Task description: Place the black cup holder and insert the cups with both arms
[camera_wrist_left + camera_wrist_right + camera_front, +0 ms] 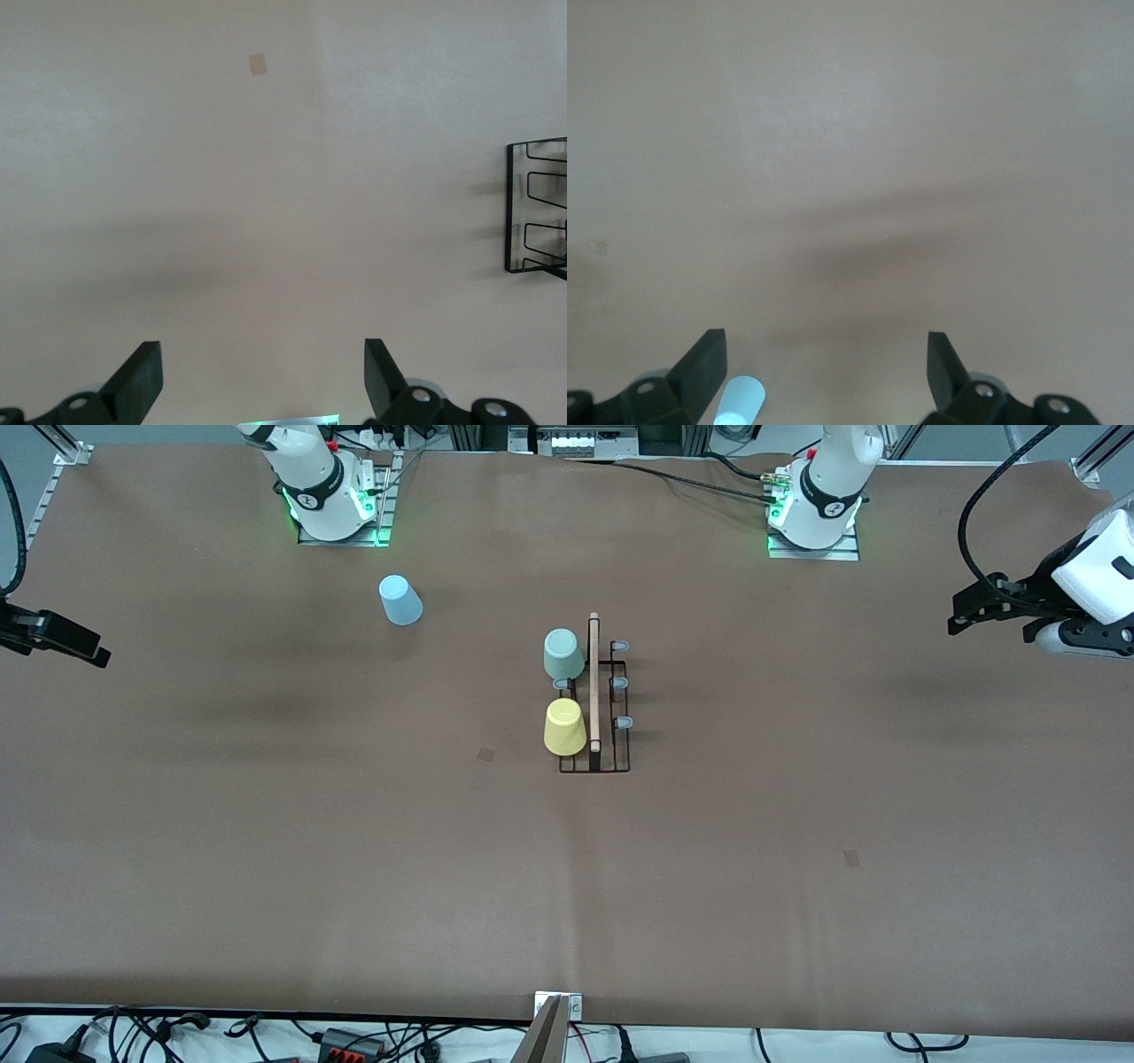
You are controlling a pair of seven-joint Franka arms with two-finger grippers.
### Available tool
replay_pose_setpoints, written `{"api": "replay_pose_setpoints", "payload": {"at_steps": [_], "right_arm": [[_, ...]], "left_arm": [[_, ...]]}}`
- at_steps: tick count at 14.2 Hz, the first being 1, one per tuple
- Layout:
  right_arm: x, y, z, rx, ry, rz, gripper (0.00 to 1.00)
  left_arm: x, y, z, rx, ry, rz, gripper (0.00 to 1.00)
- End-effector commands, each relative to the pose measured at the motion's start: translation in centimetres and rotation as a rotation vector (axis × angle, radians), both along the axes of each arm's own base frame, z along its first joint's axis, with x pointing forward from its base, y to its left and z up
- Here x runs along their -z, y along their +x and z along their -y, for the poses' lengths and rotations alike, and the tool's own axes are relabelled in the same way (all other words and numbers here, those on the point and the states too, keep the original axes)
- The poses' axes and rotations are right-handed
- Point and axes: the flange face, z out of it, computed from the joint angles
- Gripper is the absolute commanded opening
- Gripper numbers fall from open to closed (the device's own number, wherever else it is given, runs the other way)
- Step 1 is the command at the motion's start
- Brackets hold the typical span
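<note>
The black cup holder [620, 766] stands mid-table with its wooden rod handle [594, 691] on top. A pale green cup [563, 654] and a yellow cup [564, 726] sit upside down on pegs on its side toward the right arm's end. The light blue cup [400, 600] stands on the table near the right arm's base. My left gripper [985, 624] is open and empty over the left arm's end of the table, and in the left wrist view [263, 372] only a corner of the holder [536, 208] shows. My right gripper [62, 638] is open and empty, and the blue cup [740, 398] shows by one finger in the right wrist view.
Three bare pegs [619, 683] stand on the holder's side toward the left arm's end, and one [562, 684] stands between the two cups. Small patches mark the brown table cover [486, 754] [851, 857]. Cables lie along the table's near edge.
</note>
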Motion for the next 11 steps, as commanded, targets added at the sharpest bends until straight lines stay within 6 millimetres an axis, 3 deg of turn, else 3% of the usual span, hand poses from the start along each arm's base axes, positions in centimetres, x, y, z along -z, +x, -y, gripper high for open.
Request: {"api": "replay_pose_setpoints", "payload": {"at_steps": [1,11], "right_arm": [[-0.62,-0.49,-0.38,-0.018,0.017,0.002,1.0],[-1.17,-0.29,-0.36,-0.028,0.017,0.013,1.0]], "left_arm": [[-0.67,0.26,-0.04,-0.006,0.023,0.007,1.0],[-0.54,0.23,0.12,-0.004,0.023,-0.001,1.0]]}}
